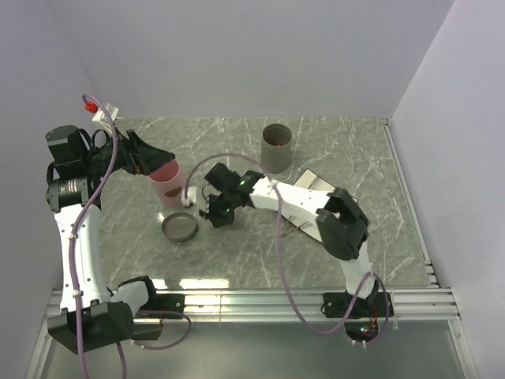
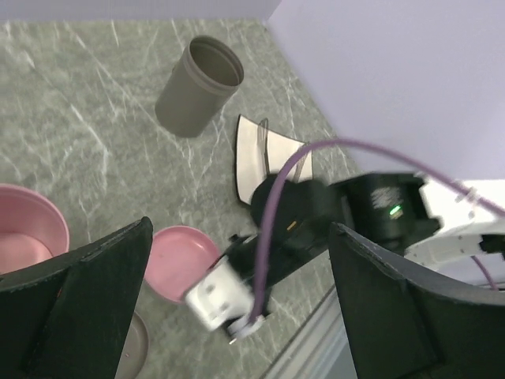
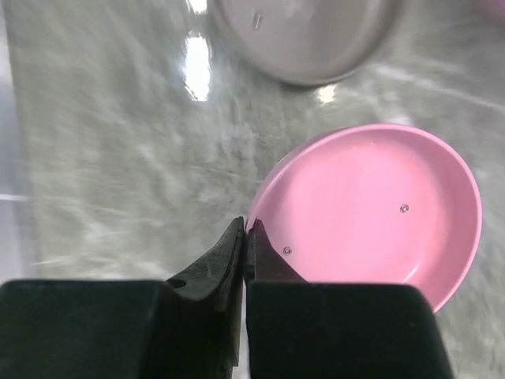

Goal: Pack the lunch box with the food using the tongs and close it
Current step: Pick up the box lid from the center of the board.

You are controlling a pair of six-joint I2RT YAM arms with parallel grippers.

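Observation:
The lunch box, a pink round tub [image 1: 166, 183], stands open at the left, and part of it shows in the left wrist view [image 2: 24, 229]. My left gripper [image 1: 150, 162] hovers by it, open and empty [image 2: 241, 308]. A shallow pink dish [image 3: 371, 209] is held just above the table [image 2: 177, 260]. My right gripper [image 3: 247, 229] is shut on its near rim, one finger inside and one outside. Thin grey tongs [image 2: 264, 138] seem to lie on the white plate [image 2: 248, 170]. No food is in view.
A grey round lid [image 1: 180, 227] lies in front of the pink tub, close to the pink dish [image 3: 308, 31]. A grey cup [image 1: 276, 146] stands at the back [image 2: 193, 87]. The right arm covers much of the white plate [image 1: 312, 183]. Walls close both sides.

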